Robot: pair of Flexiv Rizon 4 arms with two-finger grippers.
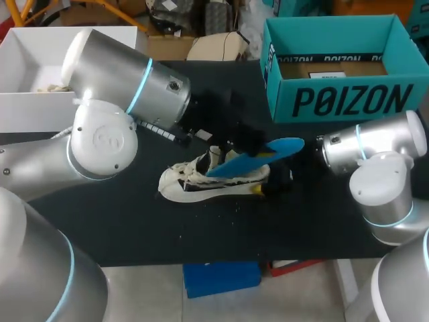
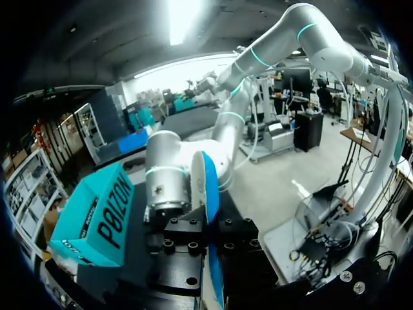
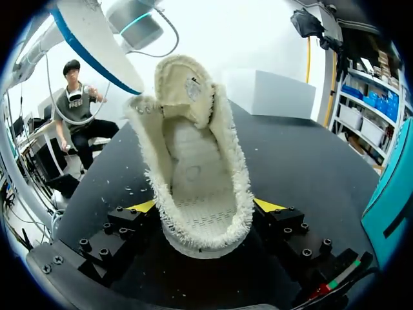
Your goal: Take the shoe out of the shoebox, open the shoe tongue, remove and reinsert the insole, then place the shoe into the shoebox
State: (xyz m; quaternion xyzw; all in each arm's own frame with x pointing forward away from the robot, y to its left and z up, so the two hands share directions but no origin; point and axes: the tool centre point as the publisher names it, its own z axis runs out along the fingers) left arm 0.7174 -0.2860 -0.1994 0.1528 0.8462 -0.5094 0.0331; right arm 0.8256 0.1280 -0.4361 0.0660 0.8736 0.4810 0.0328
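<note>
Head view: white shoe (image 1: 214,180) near middle of black table (image 1: 134,221), toe toward left edge, heel toward right edge. Blue insole (image 1: 258,155) slanting over it, out of the shoe. Teal shoebox (image 1: 348,100) open at far right corner, well apart from shoe. Left wrist view: left gripper (image 2: 208,242) closed on insole, held edge-on between the fingers; yellow tips hidden. Right wrist view: right gripper (image 3: 205,208) clamping shoe heel, one yellow fingertip (image 3: 143,206) pressed on each side. Shoe opening faces camera, tongue raised, fuzzy lining showing.
</note>
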